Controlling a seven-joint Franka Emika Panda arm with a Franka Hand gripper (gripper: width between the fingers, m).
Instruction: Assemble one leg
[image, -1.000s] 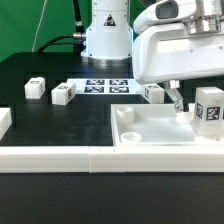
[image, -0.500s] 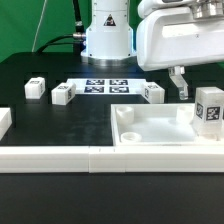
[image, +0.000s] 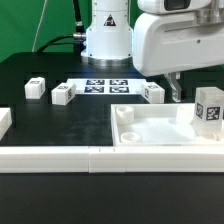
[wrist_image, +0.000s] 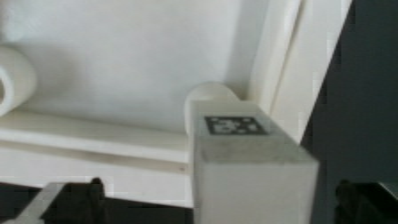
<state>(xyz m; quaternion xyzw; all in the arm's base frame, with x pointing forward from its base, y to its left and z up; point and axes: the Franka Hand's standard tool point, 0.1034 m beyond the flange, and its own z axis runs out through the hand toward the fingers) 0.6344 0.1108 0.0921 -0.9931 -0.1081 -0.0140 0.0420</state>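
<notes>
A leg (image: 209, 108), a small white block with a black-and-white tag, stands upright at the corner of the big white tray-like piece (image: 150, 132) on the exterior view's right. My gripper (image: 175, 90) hangs right above that leg. In the wrist view the leg (wrist_image: 240, 160) stands in the tray corner (wrist_image: 107, 90), seen from above. My gripper (wrist_image: 222, 208) is open and empty, with its dark fingertips (wrist_image: 75, 200) wide apart on either side of the leg.
Three more small white tagged blocks lie on the black table: two on the left (image: 35, 88) (image: 63, 94) and one behind the tray (image: 153, 92). The marker board (image: 105, 87) lies at the back. A long white rail (image: 60, 158) runs along the front.
My gripper has risen and is still above the upright leg. The leg stays standing in the tray corner.
</notes>
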